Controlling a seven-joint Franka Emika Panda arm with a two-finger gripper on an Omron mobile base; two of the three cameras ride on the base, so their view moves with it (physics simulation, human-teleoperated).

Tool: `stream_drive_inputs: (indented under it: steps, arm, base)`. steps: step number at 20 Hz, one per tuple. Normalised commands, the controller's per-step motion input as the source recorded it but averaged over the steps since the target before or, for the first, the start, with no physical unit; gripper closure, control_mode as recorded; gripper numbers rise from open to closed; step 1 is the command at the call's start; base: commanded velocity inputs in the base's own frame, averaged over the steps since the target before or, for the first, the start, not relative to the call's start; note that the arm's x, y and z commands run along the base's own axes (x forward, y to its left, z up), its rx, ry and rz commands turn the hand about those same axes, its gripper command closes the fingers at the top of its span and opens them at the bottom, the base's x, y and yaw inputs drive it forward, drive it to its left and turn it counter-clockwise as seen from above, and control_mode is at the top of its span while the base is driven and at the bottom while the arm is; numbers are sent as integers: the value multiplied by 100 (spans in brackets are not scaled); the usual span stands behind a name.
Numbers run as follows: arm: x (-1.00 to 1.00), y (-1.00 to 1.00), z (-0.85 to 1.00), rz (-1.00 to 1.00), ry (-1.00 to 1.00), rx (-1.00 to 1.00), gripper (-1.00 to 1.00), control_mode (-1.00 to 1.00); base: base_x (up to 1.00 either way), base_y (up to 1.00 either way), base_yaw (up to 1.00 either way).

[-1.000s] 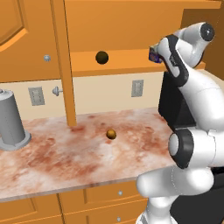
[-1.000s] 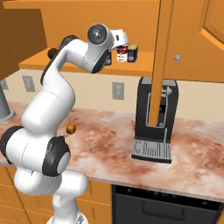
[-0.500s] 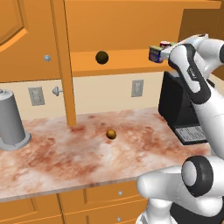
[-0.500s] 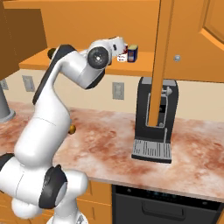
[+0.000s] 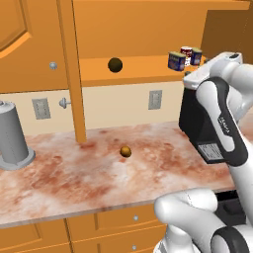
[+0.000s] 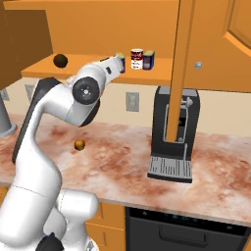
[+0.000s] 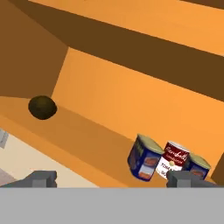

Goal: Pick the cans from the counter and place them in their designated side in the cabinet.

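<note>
The cans are standing together on the cabinet (image 5: pixel 143 69) shelf, toward its right end: a red-and-white soup can (image 7: pixel 173 160) in the middle with a dark blue can (image 7: pixel 145 157) on one side and a second dark blue can (image 7: pixel 197 168) on the other, all three upright and close enough that they seem to be touching. The hand view is showing their labels and yellowish tops plainly, while the left base view is giving them as a small cluster beside the arm's wrist, and the right base view is showing the red-and-white can and one blue can clearly, with the other blue one partly hidden behind the arm.

A dark ball (image 7: pixel 42 107) is sitting well apart from them near the shelf's left end. The base views are adding what the hand view is missing: the marbled counter (image 5: pixel 74 178) carrying a small brown ball (image 5: pixel 126 151), a tall grey metal cylinder (image 5: pixel 14 136) at the left, and a black coffee machine (image 6: pixel 173 137) at the right.

The arm is reaching up and forward, its hand level with the shelf. The gripper (image 7: pixel 116 178) is pointing at the shelf with its fingers spread wide apart and nothing between them, just short of the cans.
</note>
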Motion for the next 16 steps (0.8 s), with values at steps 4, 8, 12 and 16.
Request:
stream_drive_inputs:
  steps: [4,8,12,16]
  arm:
    - [-98,31,-17,0,15,-11,-100,-100]
    - [-99,25,-20,1,20,-12,-100,-100]
    - [-99,23,-24,2,20,-13,-100,-100]
    - [-100,22,-33,3,17,-14,-100,-100]
  base:
    - [0,0,0]
    - [0,0,0]
    - [0,0,0]
    - [0,0,0]
